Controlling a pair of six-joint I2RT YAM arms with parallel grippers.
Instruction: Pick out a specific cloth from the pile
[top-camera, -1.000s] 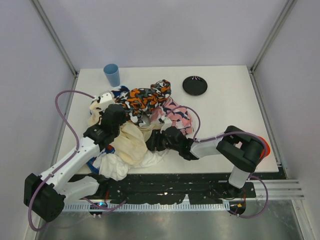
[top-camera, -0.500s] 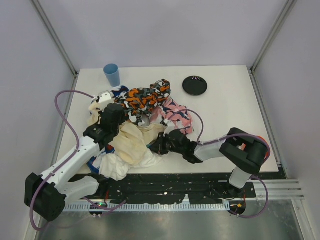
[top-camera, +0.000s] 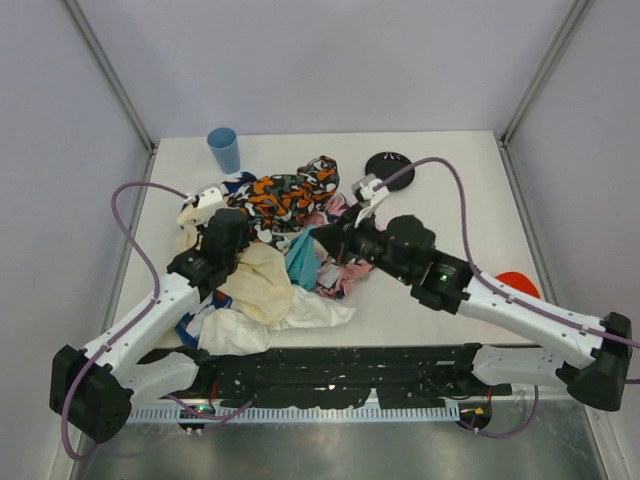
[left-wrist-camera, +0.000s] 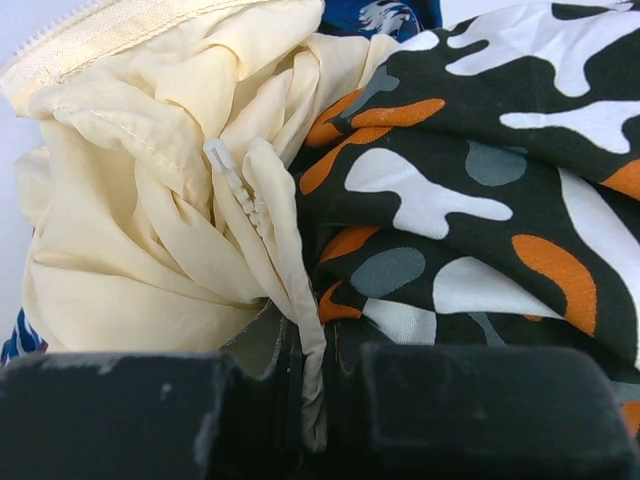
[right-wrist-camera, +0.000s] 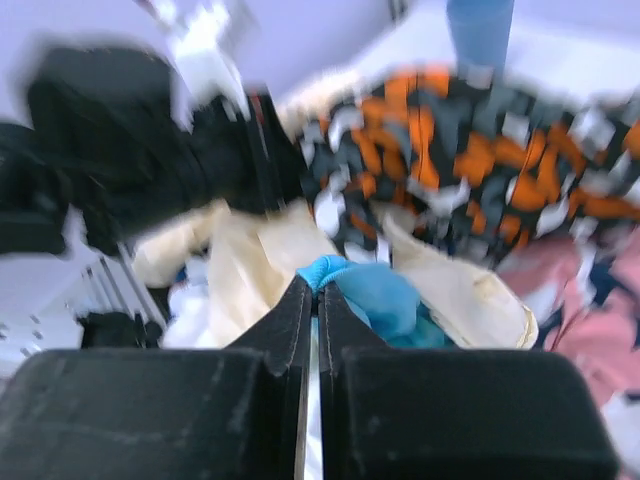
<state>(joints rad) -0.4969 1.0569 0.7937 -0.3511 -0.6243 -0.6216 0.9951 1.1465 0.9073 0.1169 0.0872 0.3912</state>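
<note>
The cloth (top-camera: 301, 262) is a small plain teal piece, hanging lifted from the middle of the pile (top-camera: 285, 198). My right gripper (top-camera: 320, 238) is shut on its upper edge. The right wrist view shows the teal fabric (right-wrist-camera: 380, 298) bunched at the tips of that gripper (right-wrist-camera: 317, 290). My left gripper (top-camera: 235, 232) sits on the pile's left side. It (left-wrist-camera: 312, 365) is shut on a fold of the cream cloth (left-wrist-camera: 150, 220), next to the orange, black and white patterned fabric (left-wrist-camera: 470, 200).
A blue cup (top-camera: 224, 150) stands at the back left. A black round disc (top-camera: 390, 171) lies behind the pile on the right. An orange-red object (top-camera: 515, 285) sits by the table's right front edge. White and blue-white fabrics (top-camera: 235, 330) trail toward the front edge.
My right arm has swung up from low at the front of the pile to above its middle. Its jaws closed and the teal cloth came up with them. The left arm stayed put.
</note>
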